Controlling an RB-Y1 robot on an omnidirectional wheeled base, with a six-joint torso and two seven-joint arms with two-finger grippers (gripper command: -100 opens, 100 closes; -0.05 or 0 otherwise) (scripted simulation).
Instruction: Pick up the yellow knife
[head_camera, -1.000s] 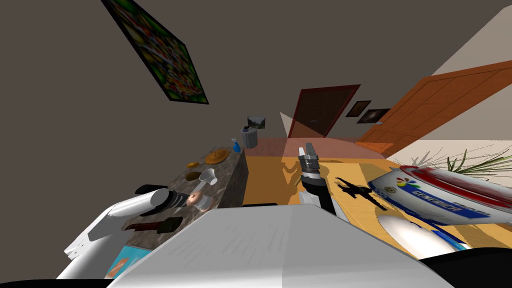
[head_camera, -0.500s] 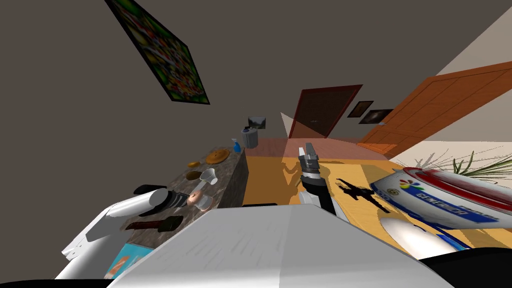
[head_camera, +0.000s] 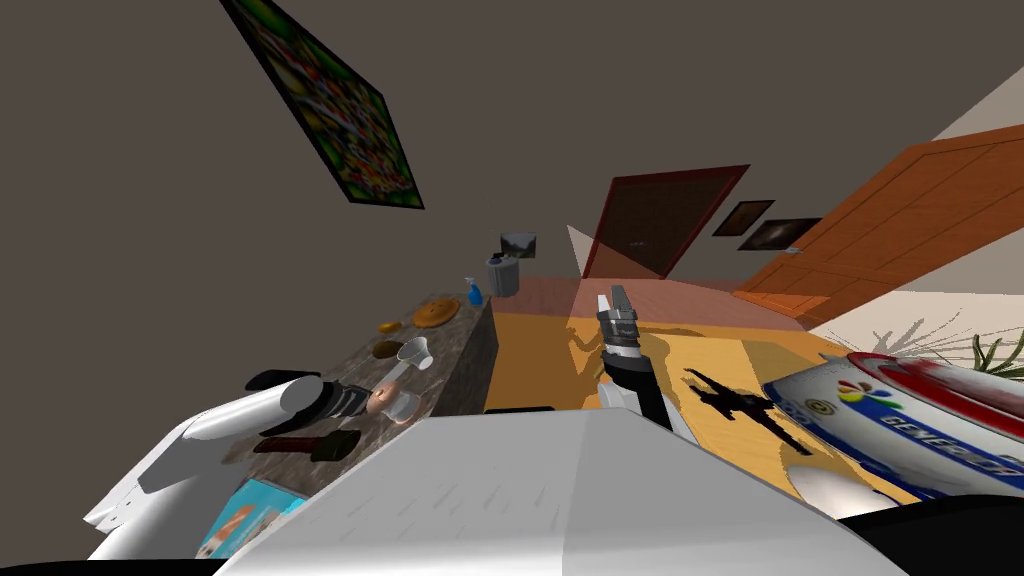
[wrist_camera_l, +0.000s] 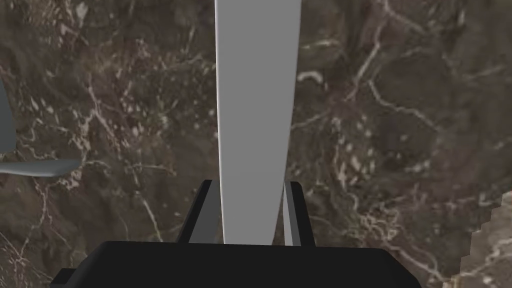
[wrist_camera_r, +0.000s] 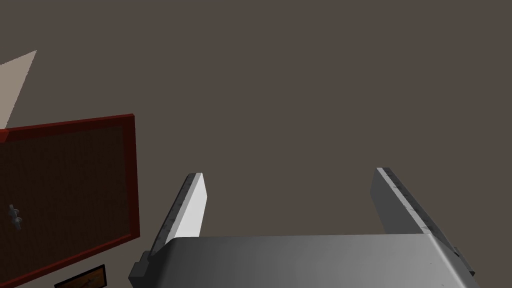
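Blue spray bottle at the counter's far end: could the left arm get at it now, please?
Probably not: the left gripper is shut on a grey blade, and the spray bottle stands far beyond it, past a white cup.

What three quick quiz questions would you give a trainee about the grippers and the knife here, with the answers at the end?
1. True or false: the right gripper is shut.
2. Pick one. The left gripper is: A, open beside the knife; B, shut on the knife; C, open above the knife.
3. Fill the gap: the knife is drawn ____, not yellow, and is seen against a dark veined counter.
Key: 1 false, it is open. 2 B. 3 grey.
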